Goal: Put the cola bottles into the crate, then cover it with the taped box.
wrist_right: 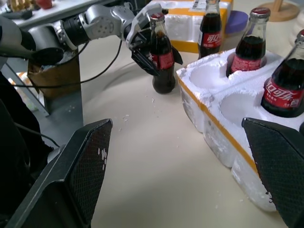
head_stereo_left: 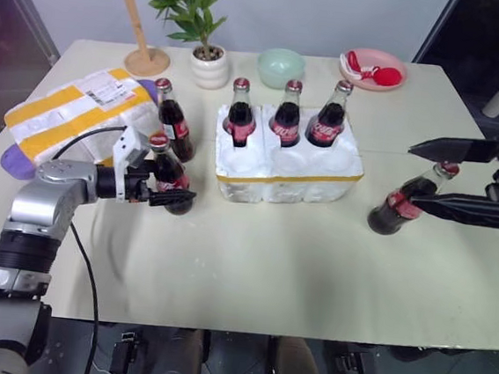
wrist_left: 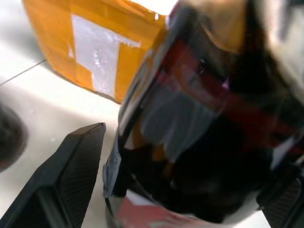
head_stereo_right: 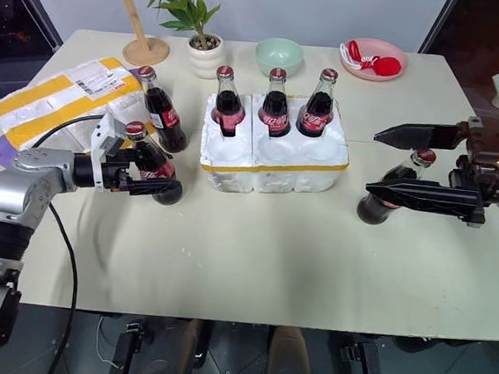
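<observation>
step: grasp cola bottle at crate's nine o'clock | left gripper apart, straddling it | right gripper apart, empty | tip: close squarely below label, lift upright

Three cola bottles upright in crate

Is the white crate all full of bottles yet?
No, half full. The crate holds three cola bottles in its back holes; the three front holes are empty, and three more bottles stand outside on the table.
</observation>
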Controlling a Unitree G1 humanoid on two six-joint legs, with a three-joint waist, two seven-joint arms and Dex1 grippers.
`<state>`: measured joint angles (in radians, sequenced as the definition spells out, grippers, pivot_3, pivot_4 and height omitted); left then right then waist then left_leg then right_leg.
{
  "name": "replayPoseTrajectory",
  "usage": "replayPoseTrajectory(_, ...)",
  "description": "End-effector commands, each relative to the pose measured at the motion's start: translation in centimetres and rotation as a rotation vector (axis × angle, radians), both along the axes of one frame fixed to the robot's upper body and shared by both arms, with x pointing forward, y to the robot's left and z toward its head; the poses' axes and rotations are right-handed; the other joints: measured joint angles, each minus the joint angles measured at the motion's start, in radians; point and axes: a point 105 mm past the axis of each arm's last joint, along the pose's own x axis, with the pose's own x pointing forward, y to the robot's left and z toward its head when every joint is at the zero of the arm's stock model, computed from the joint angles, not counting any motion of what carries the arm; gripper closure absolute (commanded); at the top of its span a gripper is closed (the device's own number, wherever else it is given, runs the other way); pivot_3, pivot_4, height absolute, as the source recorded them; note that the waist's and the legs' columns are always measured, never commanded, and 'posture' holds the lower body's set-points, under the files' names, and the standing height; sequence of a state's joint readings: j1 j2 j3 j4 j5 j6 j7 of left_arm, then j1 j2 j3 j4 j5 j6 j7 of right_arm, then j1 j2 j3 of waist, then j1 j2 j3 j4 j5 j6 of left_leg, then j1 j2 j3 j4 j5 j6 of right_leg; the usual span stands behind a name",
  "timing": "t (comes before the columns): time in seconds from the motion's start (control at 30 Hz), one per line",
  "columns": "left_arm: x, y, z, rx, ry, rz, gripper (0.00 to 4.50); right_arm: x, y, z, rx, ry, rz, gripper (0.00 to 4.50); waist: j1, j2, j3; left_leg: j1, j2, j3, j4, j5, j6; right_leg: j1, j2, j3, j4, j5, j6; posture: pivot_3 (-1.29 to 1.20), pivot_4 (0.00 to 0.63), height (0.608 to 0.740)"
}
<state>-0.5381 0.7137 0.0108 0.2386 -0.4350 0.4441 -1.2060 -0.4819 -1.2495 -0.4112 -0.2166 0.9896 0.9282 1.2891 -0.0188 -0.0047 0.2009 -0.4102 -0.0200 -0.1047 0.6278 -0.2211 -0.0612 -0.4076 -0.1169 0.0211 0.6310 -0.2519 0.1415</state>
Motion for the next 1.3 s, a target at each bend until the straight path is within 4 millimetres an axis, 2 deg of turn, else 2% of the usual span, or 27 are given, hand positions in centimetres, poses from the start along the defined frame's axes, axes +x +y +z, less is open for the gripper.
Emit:
replayPoseTrajectory(0.03, -0.6, -0.1, 0.9, 0.005, -0.021, -0.049, 0.94, -0.6, 0.4, 2.1, 0.043, -0.083, 0.010, 0.00, 0.001, 0.000, 0.000, 0.000, 0.000, 0.000, 0.000, 0.000, 0.000, 0.000, 0.000, 0.000, 0.000, 0.000, 0.000, 0.00, 0.150, 0.739)
replayPoseTrajectory(0.07, -0.9, 0.0, 1.0, 0.010, -0.012, -0.059, 1.43, -0.5, 0.4, 2.2, 0.050, -0.089, 0.005, 0.00, 0.003, 0.000, 0.000, 0.000, 0.000, 0.000, 0.000, 0.000, 0.000, 0.000, 0.000, 0.000, 0.000, 0.000, 0.000, 0.00, 0.150, 0.739)
replayPoseTrajectory(0.1, -1.1, 0.1, 1.2, 0.015, -0.003, -0.066, 1.67, -0.5, 0.4, 2.3, 0.055, -0.092, 0.000, 0.00, 0.003, 0.000, 0.000, 0.000, 0.000, 0.000, 0.000, 0.000, 0.000, 0.000, 0.000, 0.000, 0.000, 0.000, 0.000, 0.00, 0.150, 0.739)
replayPoseTrajectory(0.2, -1.6, 0.8, 2.6, 0.003, 0.001, -0.075, 1.65, -0.3, 0.2, 2.2, 0.058, -0.096, -0.018, 0.00, 0.001, 0.000, 0.000, 0.000, 0.000, 0.000, 0.000, 0.000, 0.000, 0.000, 0.000, 0.000, 0.000, 0.000, 0.000, 0.00, 0.150, 0.739)
replayPoseTrajectory(0.33, -3.3, 0.6, 6.4, -0.066, 0.039, -0.175, 1.65, -0.1, -0.1, 1.7, 0.061, -0.090, -0.044, 0.00, 0.001, -0.003, 0.002, 0.000, 0.000, 0.000, -0.001, 0.000, 0.000, -0.001, 0.000, 0.000, 0.000, 0.000, 0.000, 0.00, 0.150, 0.739)
replayPoseTrajectory(0.43, -4.2, -1.1, 9.8, -0.149, 0.031, -0.274, 1.65, 0.0, -0.3, 1.6, 0.069, -0.092, -0.060, 0.00, 0.011, -0.004, 0.003, -0.002, 0.000, -0.001, 0.001, 0.000, 0.000, -0.001, 0.000, -0.001, 0.000, 0.000, 0.000, 0.00, 0.150, 0.739)
replayPoseTrajectory(0.5, -4.0, -3.1, 12.0, -0.208, -0.011, -0.325, 1.65, -0.1, -0.3, 1.6, 0.076, -0.097, -0.069, 0.00, 0.015, -0.005, 0.003, -0.004, 0.000, -0.003, 0.003, 0.000, 0.000, -0.001, 0.000, -0.002, -0.001, 0.000, 0.000, 0.00, 0.150, 0.739)
replayPoseTrajectory(0.57, -3.1, -5.3, 13.4, -0.244, -0.072, -0.347, 1.65, 0.0, -0.3, 1.6, 0.083, -0.105, -0.082, 0.00, 0.017, -0.005, 0.003, -0.004, -0.001, -0.003, 0.004, 0.000, 0.000, 0.000, 0.000, -0.002, -0.001, 0.001, 0.002, 0.00, 0.150, 0.739)
replayPoseTrajectory(0.63, -1.4, -7.7, 14.1, -0.247, -0.142, -0.314, 1.65, 0.1, -0.4, 1.5, 0.087, -0.112, -0.098, 0.00, 0.017, -0.005, 0.003, -0.004, -0.002, -0.003, 0.004, 0.000, 0.000, 0.001, 0.000, -0.002, -0.001, 0.001, 0.003, 0.00, 0.150, 0.739)
replayPoseTrajectory(0.8, 1.4, -13.2, 14.3, -0.242, -0.223, -0.323, 1.65, 0.2, -0.8, 1.5, 0.099, -0.129, -0.153, 0.00, 0.003, -0.005, 0.003, -0.004, -0.002, -0.003, 0.004, 0.000, 0.000, 0.000, 0.000, -0.002, -0.001, 0.001, 0.003, 0.00, 0.150, 0.739)
replayPoseTrajectory(0.97, 4.6, -16.3, 13.3, -0.190, -0.281, -0.268, 1.65, 0.1, -0.9, 1.4, 0.112, -0.134, -0.180, 0.00, 0.000, -0.004, 0.003, -0.003, -0.001, -0.003, 0.002, 0.000, 0.000, -0.001, 0.000, -0.002, 0.000, 0.001, 0.003, 0.00, 0.150, 0.739)
replayPoseTrajectory(1.07, 5.2, -17.9, 12.7, -0.164, -0.285, -0.289, 1.65, 0.0, -1.0, 1.0, 0.120, -0.128, -0.191, 0.00, 0.006, -0.005, 0.003, -0.005, -0.001, -0.003, 0.002, 0.000, 0.000, -0.002, 0.000, -0.002, 0.000, 0.001, 0.003, 0.00, 0.150, 0.739)
replayPoseTrajectory(1.13, 5.4, -18.7, 11.6, -0.087, -0.310, -0.307, 1.65, 0.1, -1.1, 0.8, 0.127, -0.131, -0.212, 0.00, 0.008, -0.005, 0.003, -0.006, -0.002, -0.003, 0.003, 0.000, 0.000, -0.002, 0.000, -0.002, -0.001, 0.002, 0.003, 0.00, 0.150, 0.739)
replayPoseTrajectory(1.3, 5.0, -19.7, 10.2, -0.029, -0.298, -0.377, 1.65, 0.2, -1.2, 0.7, 0.142, -0.138, -0.226, 0.00, 0.003, -0.005, 0.003, -0.006, -0.002, -0.003, 0.003, 0.000, 0.000, -0.002, 0.000, -0.001, -0.001, 0.002, 0.004, 0.00, 0.150, 0.739)
